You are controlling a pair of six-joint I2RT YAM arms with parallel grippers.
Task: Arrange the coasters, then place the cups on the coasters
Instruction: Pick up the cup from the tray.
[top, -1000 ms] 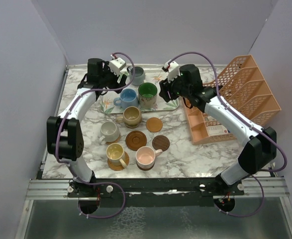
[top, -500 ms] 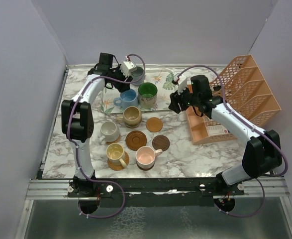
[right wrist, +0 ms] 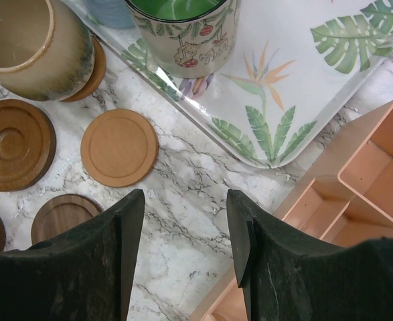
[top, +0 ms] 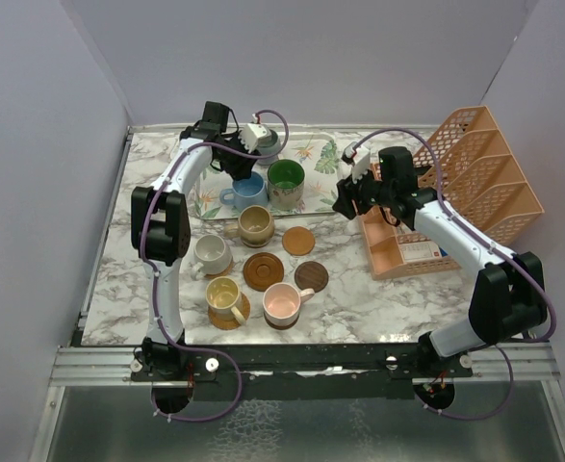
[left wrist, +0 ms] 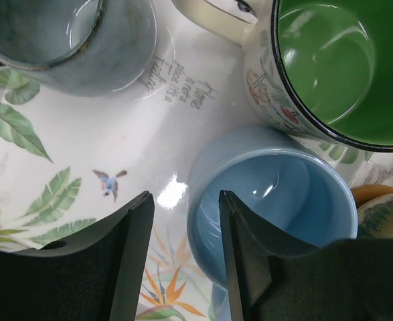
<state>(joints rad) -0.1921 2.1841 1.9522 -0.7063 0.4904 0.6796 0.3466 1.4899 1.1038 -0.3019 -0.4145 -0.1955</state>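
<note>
**Left arm.** It has reached farther across the leaf-patterned tray [left wrist: 82, 174], and the left end effector [left wrist: 184, 197] has narrowed its fingers. They are not yet clenched. The light blue cup [left wrist: 276, 194] has its near wall in the gap, and a strip of tray shows between that wall and the other finger. Nothing is grasped.

**Right arm.** It has drawn back from over the tray. The right end effector [right wrist: 185, 194] hangs released over bare table [right wrist: 183, 267], between the tray corner and the orange file rack [right wrist: 357, 174]. Its spread is unchanged.

**Task items.**
- The light blue cup, the grey-blue cup [left wrist: 69, 40] and the green-lined cup [left wrist: 337, 60] stand on the tray.
- Three coasters lie bare on the table: tan [right wrist: 119, 147], ringed brown [right wrist: 12, 144] and dark [right wrist: 62, 217].

**Assessment.** The left arm appears to be starting a rim grasp on the light blue cup. The right arm's retreat has cleared its path, and three cups match three free coasters.
</note>
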